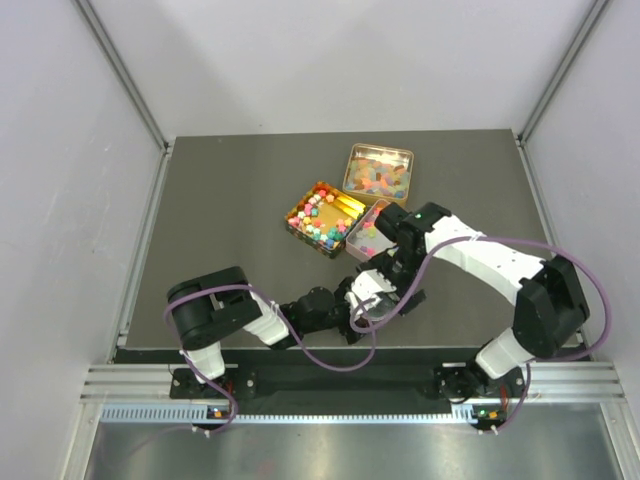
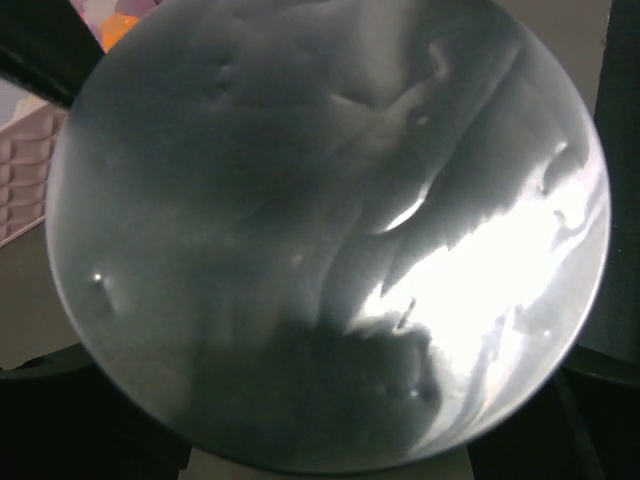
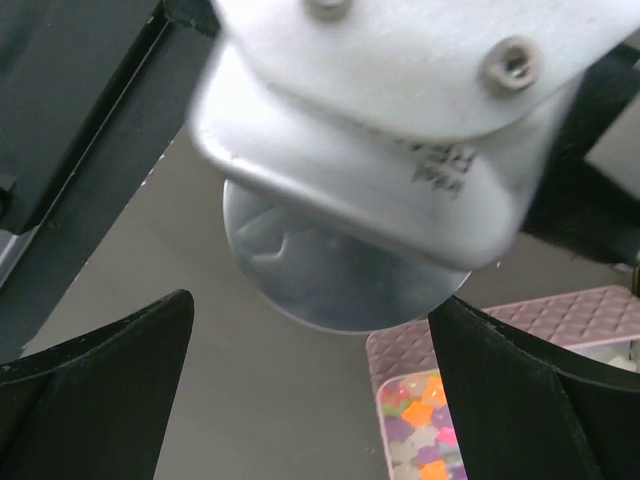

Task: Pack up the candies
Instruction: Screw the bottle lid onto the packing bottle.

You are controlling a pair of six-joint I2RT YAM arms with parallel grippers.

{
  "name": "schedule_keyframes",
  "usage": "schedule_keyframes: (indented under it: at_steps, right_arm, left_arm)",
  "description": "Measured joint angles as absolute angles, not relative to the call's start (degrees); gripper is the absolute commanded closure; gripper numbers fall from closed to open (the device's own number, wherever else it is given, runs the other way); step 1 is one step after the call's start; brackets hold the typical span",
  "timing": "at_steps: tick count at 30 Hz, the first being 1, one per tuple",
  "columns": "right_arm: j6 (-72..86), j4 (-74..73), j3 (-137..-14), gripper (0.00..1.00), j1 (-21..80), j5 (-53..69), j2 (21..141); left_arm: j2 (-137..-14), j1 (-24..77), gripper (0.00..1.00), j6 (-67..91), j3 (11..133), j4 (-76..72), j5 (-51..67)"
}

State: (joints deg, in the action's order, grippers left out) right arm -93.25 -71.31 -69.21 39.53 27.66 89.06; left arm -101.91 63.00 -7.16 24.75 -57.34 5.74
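Note:
The candies (image 1: 378, 180) are small multicoloured pieces that fill a gold tin (image 1: 352, 152) at the back, an orange-yellow tin (image 1: 293, 224) and a pink quilted tin (image 3: 560, 315). More candies (image 3: 425, 430) show in the pink tin. My left gripper (image 1: 372, 300) has its jaws wide around a round silver disc (image 2: 320, 230), whose rim meets the dark fingers (image 2: 622, 110) on both sides. My right gripper (image 3: 315, 400) hangs open just above and behind it, nothing between its fingers. The left gripper's white body (image 3: 400, 100) covers part of the disc (image 3: 330, 280).
The three tins sit close together near the table's middle. The right arm (image 1: 480, 255) arches over the pink tin (image 1: 366, 238). Purple cables (image 1: 330, 360) loop near the front edge. Grey walls enclose the dark table (image 1: 230, 220).

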Motion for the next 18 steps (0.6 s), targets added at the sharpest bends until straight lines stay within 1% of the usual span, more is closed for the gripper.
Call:
schedule_keyframes:
  at_steps: [10,18]
  right_arm:
    - [-84.34,-72.47,-62.96,0.00,42.96,21.21,80.42]
    - [-78.13,-75.13,-61.54,0.00,47.03,21.28,78.22]
  left_arm:
    - [-101.89,63.05,0.61,-5.87,23.99,-58.06,6.85]
    - [-101.82,62.59,0.61,-5.15,23.51,-58.65,6.59]
